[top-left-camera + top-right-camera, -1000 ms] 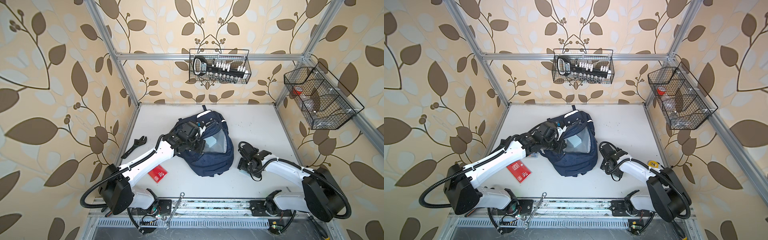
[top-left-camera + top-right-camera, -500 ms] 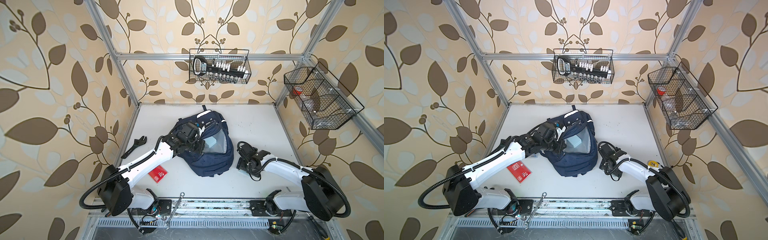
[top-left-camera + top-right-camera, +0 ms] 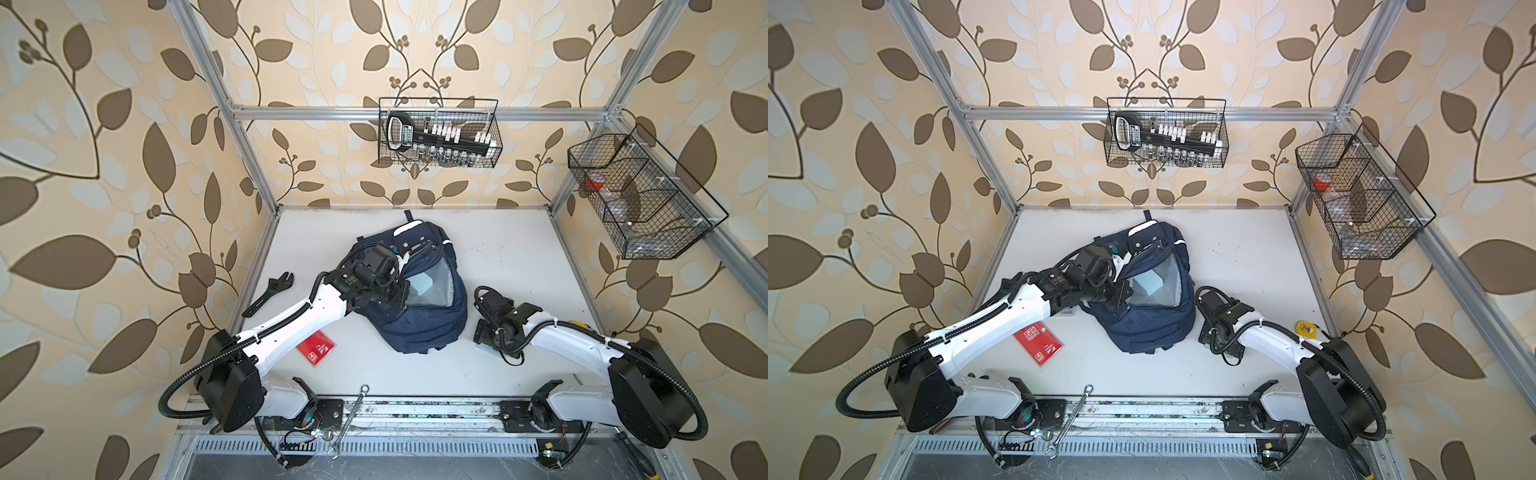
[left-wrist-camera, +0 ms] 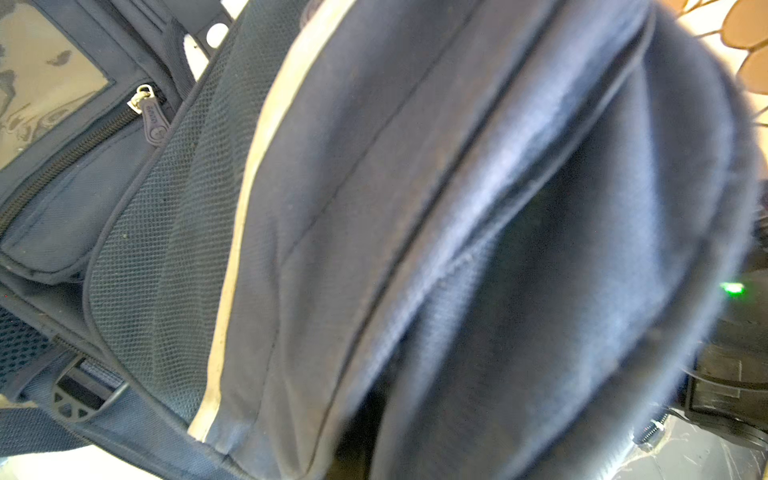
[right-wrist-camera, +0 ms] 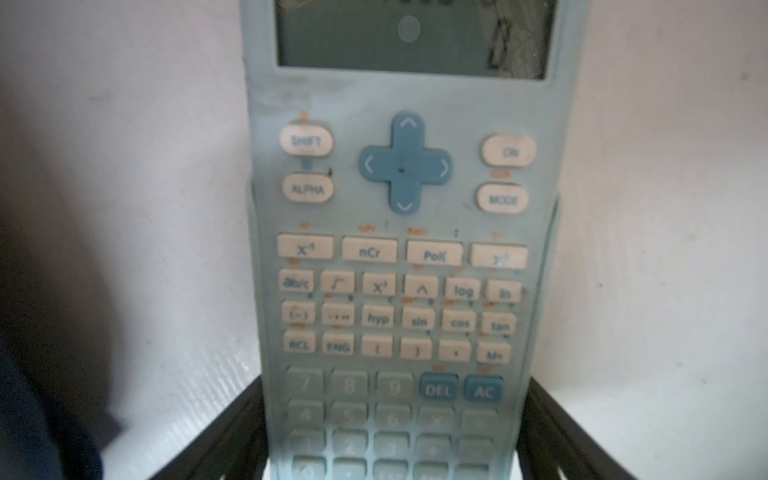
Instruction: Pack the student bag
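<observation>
We see the student bag [image 3: 419,328] lying in the middle of the white counter [image 3: 519,257], its main compartment gaping so that the grey lining shows, with a pale blue flat thing [image 3: 420,286] resting inside. Our left hand [image 3: 405,297] is at the left rim of that opening, pressed together. Navy fabric, a pale stripe and a zip pull [image 4: 151,118] crowd its wrist view, and it appears to pinch the bag's flap, though the fingertips themselves are hidden. Just right of the bag and apart from it, our right hand [image 5: 395,436] is low at the counter. Its dark fingers [image 5: 232,428] stand wide and clasp a pale blue calculator [image 5: 399,249] by its two long edges, near the number keys. Left of the bag lie a red booklet [image 3: 316,348] and a black adjustable wrench [image 3: 270,293], and a spanner [image 3: 349,419] lies across the front rail. A wire basket [image 3: 438,133] on the back wall holds a socket set, and a second basket [image 3: 640,195] hangs on the right wall
</observation>
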Robot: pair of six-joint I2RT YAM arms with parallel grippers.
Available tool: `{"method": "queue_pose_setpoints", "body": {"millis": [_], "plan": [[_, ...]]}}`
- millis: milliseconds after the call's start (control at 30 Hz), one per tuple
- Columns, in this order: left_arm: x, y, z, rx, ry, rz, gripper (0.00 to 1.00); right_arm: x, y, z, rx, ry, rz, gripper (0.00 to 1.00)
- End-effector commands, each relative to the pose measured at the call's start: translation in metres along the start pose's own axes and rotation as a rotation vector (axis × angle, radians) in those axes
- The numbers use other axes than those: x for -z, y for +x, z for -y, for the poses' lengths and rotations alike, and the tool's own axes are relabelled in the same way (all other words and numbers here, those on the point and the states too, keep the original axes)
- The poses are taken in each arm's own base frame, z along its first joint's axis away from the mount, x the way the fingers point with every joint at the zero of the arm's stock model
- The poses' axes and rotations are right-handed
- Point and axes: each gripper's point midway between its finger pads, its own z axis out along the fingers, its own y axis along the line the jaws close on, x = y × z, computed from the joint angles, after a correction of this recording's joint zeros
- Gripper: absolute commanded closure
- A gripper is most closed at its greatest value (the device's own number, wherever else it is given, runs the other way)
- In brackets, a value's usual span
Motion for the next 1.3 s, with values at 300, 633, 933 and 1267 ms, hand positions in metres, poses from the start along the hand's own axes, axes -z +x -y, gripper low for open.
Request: {"method": "queue_pose_setpoints", "body": {"millis": [300,633,933,1267], "plan": [[0.039,-0.046,0.030,-0.031,0.110,0.196,1.00,0.115,-0.051,-0.036,0.182,-0.147,0.177,0.84],[0.040,-0.048,0.032,-0.037,0.118,0.201,1.00,0.169,-0.024,-0.135,0.514,-0.353,0.131,0.93],[0.044,-0.050,0.036,-0.053,0.130,0.201,1.00,0.155,-0.025,-0.199,0.603,-0.374,0.104,0.94],[0.041,-0.051,0.044,-0.064,0.172,0.186,1.00,0.141,-0.051,-0.231,0.553,-0.343,0.078,0.87]]}}
